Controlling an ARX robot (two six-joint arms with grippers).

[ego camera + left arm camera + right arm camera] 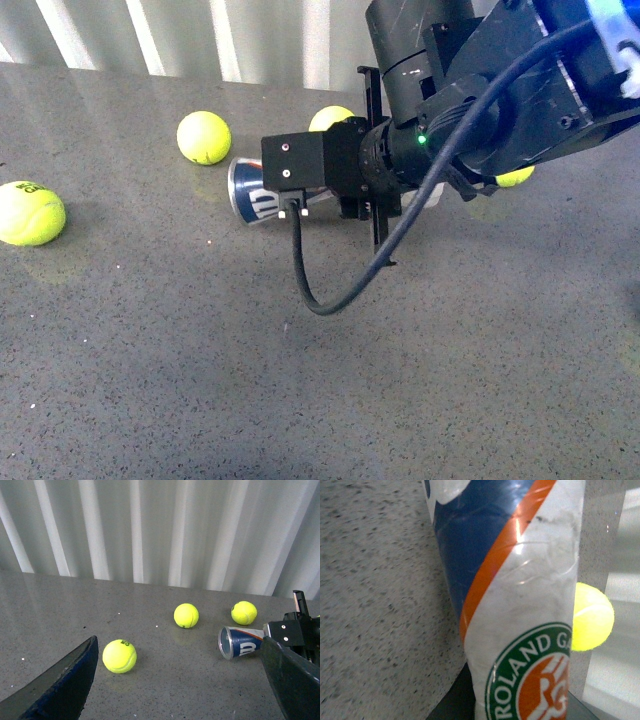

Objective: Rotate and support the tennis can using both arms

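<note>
The tennis can [252, 194] lies on its side on the grey table, its silver-rimmed open end pointing left. My right gripper [312, 172] reaches in from the upper right and is shut on the can's body. In the right wrist view the can [520, 595] fills the frame, showing its blue label, orange stripe and round emblem, with a dark finger [451, 706] beside it. My left gripper [180, 690] is open, well short of the can [240, 642], and holds nothing. Its two dark fingers [65, 685] frame the table. The left arm is out of the front view.
Yellow tennis balls lie loose around the can: one behind it on the left [204, 137], one at the far left [30, 213], one just behind the gripper [330, 118], one under the right arm [515, 177]. A corrugated white wall [160, 530] backs the table.
</note>
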